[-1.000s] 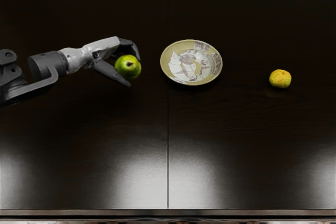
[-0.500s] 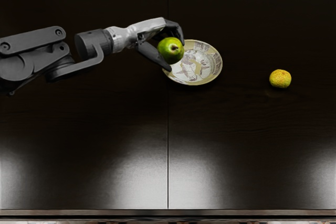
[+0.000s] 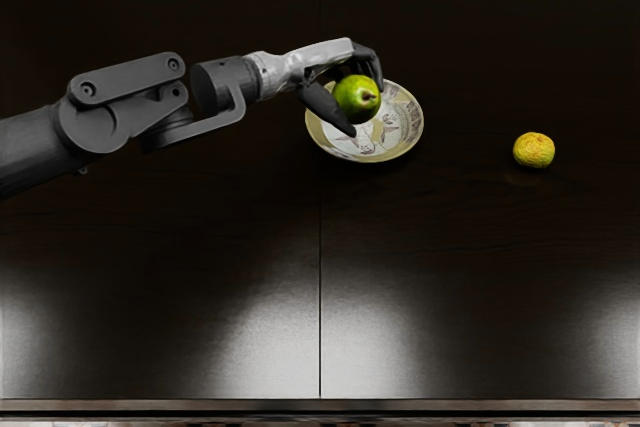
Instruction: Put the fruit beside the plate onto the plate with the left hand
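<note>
My left hand [image 3: 335, 65]'s fingers [image 3: 325, 105] grip the round green fruit [image 3: 357, 97] over the yellow-rimmed patterned plate [image 3: 408, 125]'s twelve o'clock side.

Left arm [image 3: 130, 112] stretches in from the left edge, elbow bent, forearm pointing right; the left hand [image 3: 338, 67] curls fingers and thumb around a green fruit [image 3: 357, 98].

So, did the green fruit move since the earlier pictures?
Yes. Held by the left hand, the green fruit went right, from beside the plate to over it.
</note>
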